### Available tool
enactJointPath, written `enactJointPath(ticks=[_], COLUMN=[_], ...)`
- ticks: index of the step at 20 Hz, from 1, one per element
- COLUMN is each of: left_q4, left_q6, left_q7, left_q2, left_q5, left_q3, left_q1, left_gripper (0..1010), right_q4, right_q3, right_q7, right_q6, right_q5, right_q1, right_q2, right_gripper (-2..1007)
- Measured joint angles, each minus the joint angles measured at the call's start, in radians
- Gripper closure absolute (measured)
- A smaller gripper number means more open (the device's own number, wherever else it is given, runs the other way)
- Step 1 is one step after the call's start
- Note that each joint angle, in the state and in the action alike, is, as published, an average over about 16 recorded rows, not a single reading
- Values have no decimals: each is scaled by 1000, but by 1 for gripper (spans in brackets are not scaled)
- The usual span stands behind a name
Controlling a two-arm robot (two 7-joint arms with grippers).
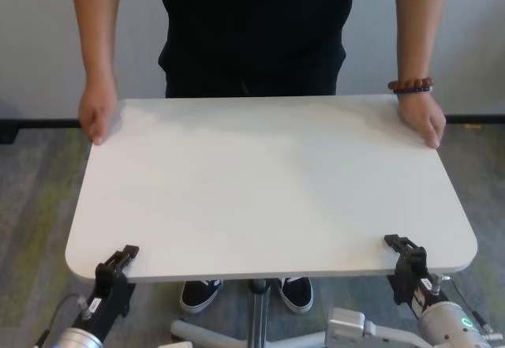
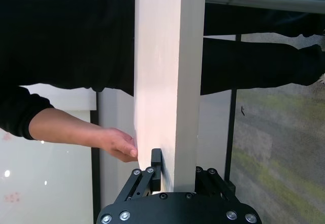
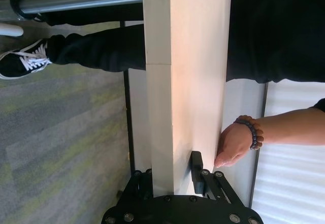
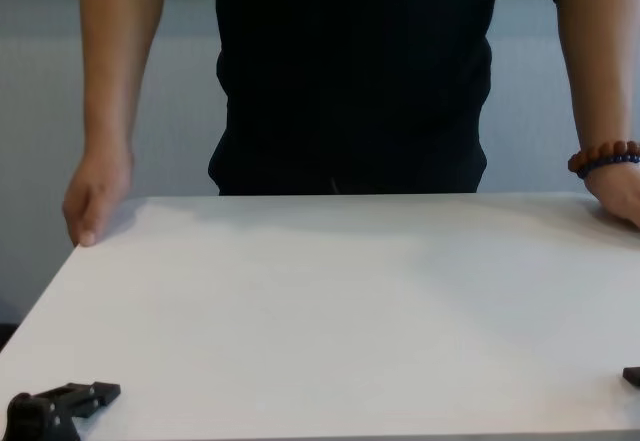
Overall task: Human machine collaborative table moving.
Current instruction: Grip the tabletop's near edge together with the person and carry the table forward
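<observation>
The white table [image 1: 268, 190] stands between me and the human [image 1: 252, 32] in a black shirt. His hands hold the two far corners, one [image 1: 99, 115] on the left and one [image 1: 422, 119] on the right with a bead bracelet [image 1: 410, 86]. My left gripper [image 1: 120, 263] is shut on the table's near edge by the left corner. My right gripper [image 1: 404, 253] is shut on the near edge by the right corner. The left wrist view shows the left gripper [image 2: 177, 177] clamping the tabletop edge [image 2: 162, 82]; the right wrist view shows the right gripper [image 3: 170, 181] doing the same.
The grey metal leg [image 1: 256, 316] and its base [image 1: 205, 334] are under the table, close to my arms. The human's black shoes [image 1: 201, 293] stand beside the leg. Grey-green carpet [image 1: 31, 206] lies on both sides, and a pale wall is behind the human.
</observation>
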Motion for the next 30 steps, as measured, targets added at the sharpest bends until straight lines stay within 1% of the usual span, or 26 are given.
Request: enactJointPath(ticks=[3,6,11,16,22,30], left_q4=[-7,-16,-35,-48,-42,-11], left_q6=[2,6,15,22,27,32], left_q7=[-4,-9,-16,-24,-35,-43], left_q2=[1,0,-4,-10,-23,-44], left_q5=[3,6,12,18,21,28], left_q3=[2,4,6,10,19,38], left_q1=[-10,-20,-37,-55,-82,-124], left_gripper=[734,734,735,736,737,736], right_q4=[0,-8,-25,-28,-10,35], right_q3=[9,18,28,33,34,31], right_q7=[9,22,45,65,76,76], right_q6=[2,5,5,0,-14,-34], right_q5=[-7,-17,-39,-58,-69,-69], right_q1=[7,15,32,55,82,117], right_q2=[-9,-13,-11,-9,-6,3], right_gripper=[688,689,690,690,690,690])
